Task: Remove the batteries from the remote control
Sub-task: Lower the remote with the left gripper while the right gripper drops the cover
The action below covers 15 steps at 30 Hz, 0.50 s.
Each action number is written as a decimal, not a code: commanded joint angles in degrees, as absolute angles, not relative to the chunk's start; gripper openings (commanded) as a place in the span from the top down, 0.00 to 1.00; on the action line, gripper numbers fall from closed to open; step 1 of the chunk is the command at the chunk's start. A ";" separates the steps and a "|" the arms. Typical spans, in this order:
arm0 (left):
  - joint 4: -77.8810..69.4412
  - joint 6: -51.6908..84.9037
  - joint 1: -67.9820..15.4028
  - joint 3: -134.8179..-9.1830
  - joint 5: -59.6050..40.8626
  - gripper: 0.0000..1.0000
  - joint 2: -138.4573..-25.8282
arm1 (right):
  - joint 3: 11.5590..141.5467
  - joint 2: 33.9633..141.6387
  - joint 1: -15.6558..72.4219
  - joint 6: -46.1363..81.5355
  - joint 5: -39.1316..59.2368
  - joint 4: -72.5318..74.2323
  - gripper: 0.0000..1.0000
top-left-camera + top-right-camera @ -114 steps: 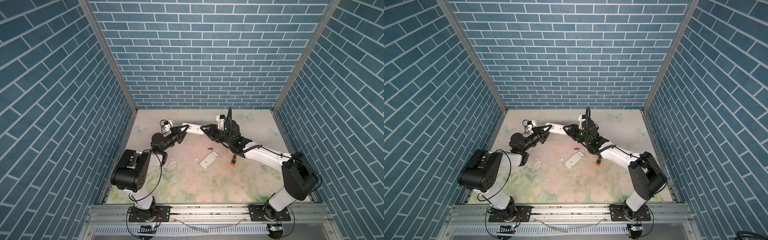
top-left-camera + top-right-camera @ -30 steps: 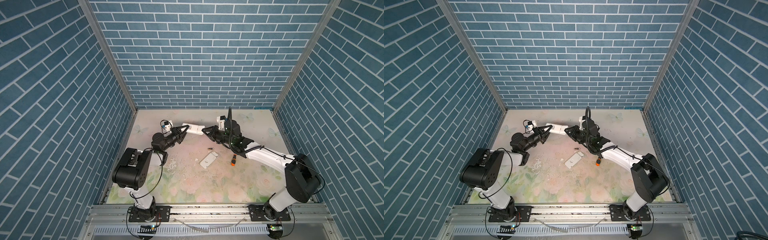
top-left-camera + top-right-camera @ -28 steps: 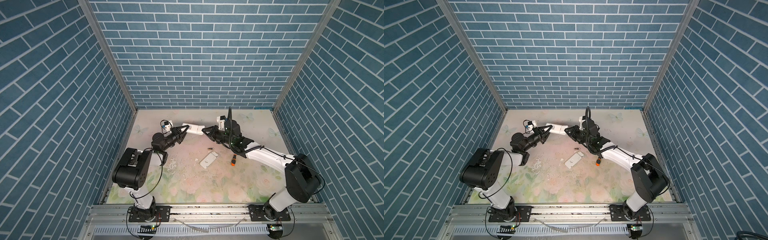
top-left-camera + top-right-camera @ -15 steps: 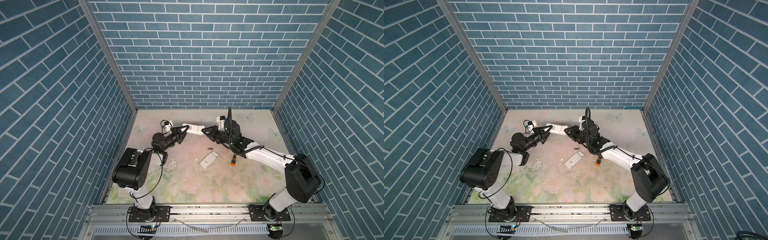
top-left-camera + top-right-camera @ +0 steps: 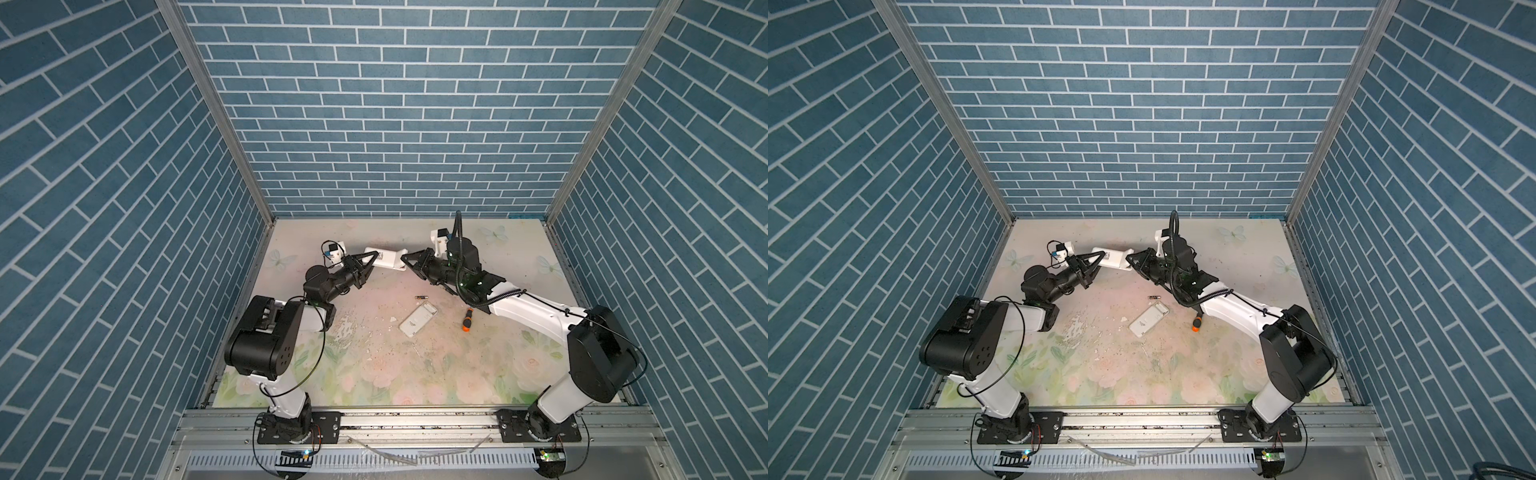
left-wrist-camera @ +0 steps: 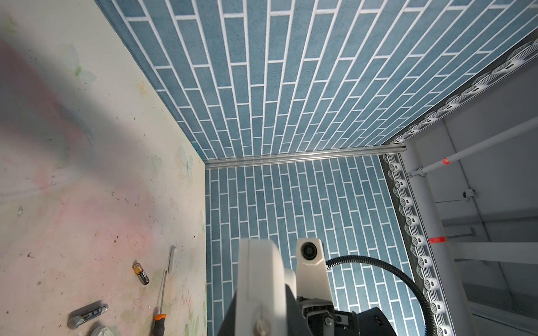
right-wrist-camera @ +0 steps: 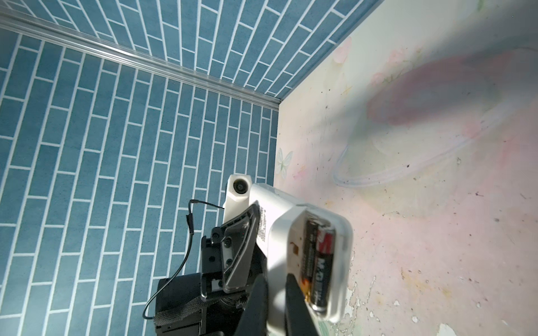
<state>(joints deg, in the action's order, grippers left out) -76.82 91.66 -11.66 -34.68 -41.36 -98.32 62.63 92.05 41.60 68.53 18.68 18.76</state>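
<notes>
**A:** Battery status?

**B:** Two loose batteries are on the bench, well apart from the remote. Two batteries look seated in its open compartment. I'd call it early: two are left.

**A:** Jaws?

**B:** My left gripper is clamped on one end of the remote, holding it off the bench. My right gripper is at the compartment end, jaws nearly together. I can't tell if they pinch anything.

White lettering on the battery seated in the remote control reads roughly "M&G". The remote's small printed label is illegible.
</notes>
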 commanded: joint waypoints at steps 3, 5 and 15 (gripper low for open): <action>-80.60 91.78 -12.21 -35.24 -42.44 1.00 -96.50 | 64.34 92.88 41.84 66.60 18.91 17.10 0.92; -80.55 91.84 -12.21 -35.30 -42.43 1.00 -96.37 | 64.23 92.83 41.84 66.61 18.90 17.25 0.93; -80.60 92.00 -12.22 -35.32 -42.50 1.00 -96.31 | 66.17 93.82 41.84 66.09 21.32 20.33 1.00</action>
